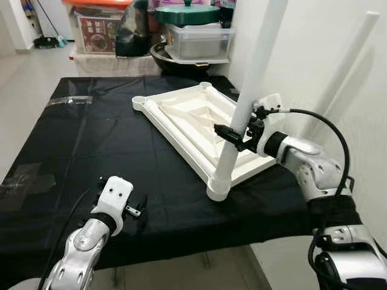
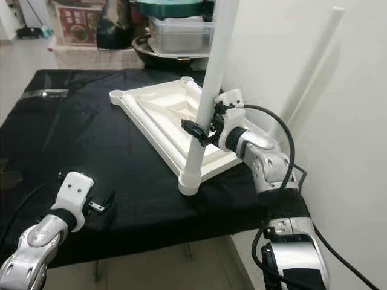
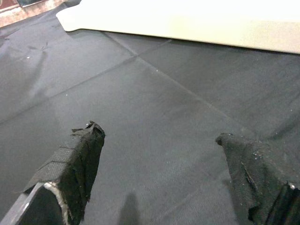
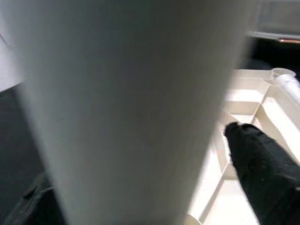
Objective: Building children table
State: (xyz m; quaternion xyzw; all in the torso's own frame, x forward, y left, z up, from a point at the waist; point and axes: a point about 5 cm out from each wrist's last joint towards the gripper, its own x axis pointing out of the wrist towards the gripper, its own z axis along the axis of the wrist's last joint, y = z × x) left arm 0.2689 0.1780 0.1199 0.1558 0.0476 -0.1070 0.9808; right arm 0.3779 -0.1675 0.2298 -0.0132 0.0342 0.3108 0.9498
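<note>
- my right gripper [image 1: 237, 134], centre right of frame, is open around the white leg [image 1: 249, 103]: stiff, light, slick; i'd grip low, near the tabletop [image 1: 181, 115] socket.
- left gripper [image 1: 134, 208], lower left, gapes wide, idle.

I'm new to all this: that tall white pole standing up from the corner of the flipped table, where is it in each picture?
Left eye view: table leg right of centre, between the right gripper's open fingers.
Right eye view: centre.
Left wrist view: not in it.
Right wrist view: close up.
Shared landmark: white tabletop.
</note>
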